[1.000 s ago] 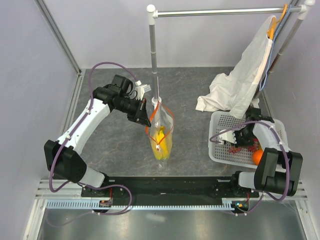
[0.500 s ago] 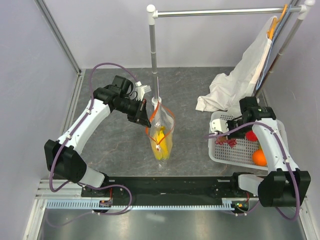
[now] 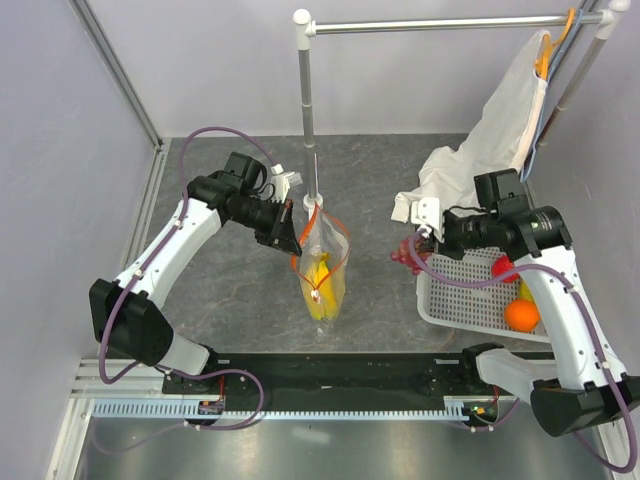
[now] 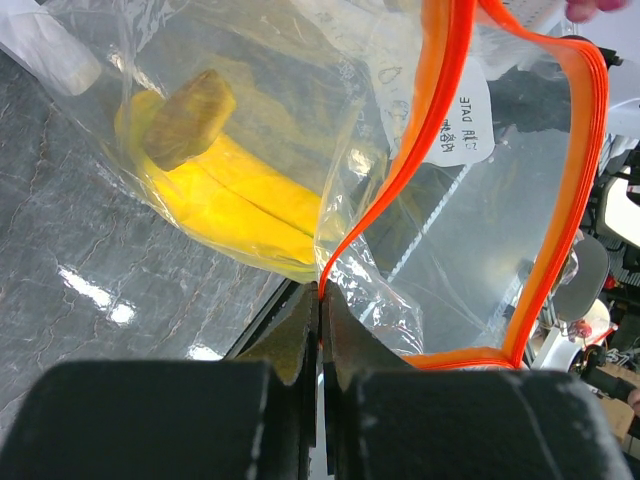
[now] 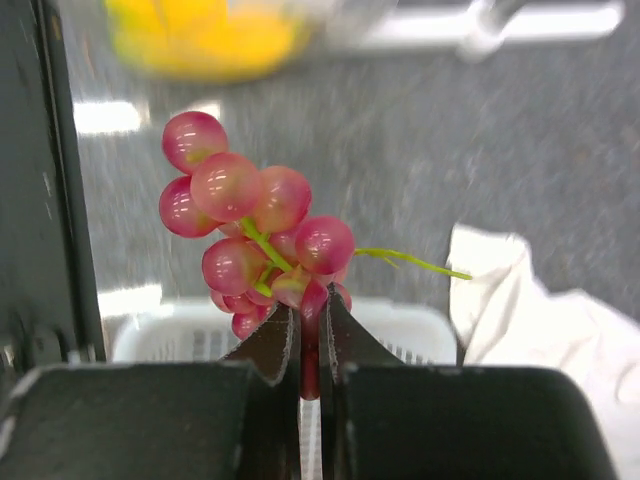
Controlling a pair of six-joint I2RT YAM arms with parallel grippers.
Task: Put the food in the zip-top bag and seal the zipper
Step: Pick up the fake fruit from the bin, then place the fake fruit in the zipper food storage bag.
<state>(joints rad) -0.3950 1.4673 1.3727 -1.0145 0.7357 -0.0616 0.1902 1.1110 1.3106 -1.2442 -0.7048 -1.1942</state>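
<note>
The clear zip-top bag (image 3: 325, 268) stands at the table's middle with its orange zipper (image 3: 340, 232) mouth held open. A yellow banana (image 3: 319, 285) lies inside it, also in the left wrist view (image 4: 225, 190). My left gripper (image 3: 291, 232) is shut on the bag's zipper rim (image 4: 322, 290). My right gripper (image 3: 420, 243) is shut on the bunch of dark red grapes (image 5: 255, 235), held in the air left of the basket; the grapes (image 3: 406, 252) hang right of the bag. The orange (image 3: 521, 315) and a small red fruit (image 3: 503, 268) lie in the basket.
A white mesh basket (image 3: 455, 310) stands at the right. A large white cloth bag (image 3: 480, 170) hangs from a hanger on a metal rail (image 3: 440, 22), draping onto the table behind the basket. The rail's upright pole (image 3: 309, 100) stands just behind the zip-top bag.
My right gripper lifted the grapes out of the basket and carried them left, past the basket's left rim toward the bag. The left gripper and bag stayed still.
</note>
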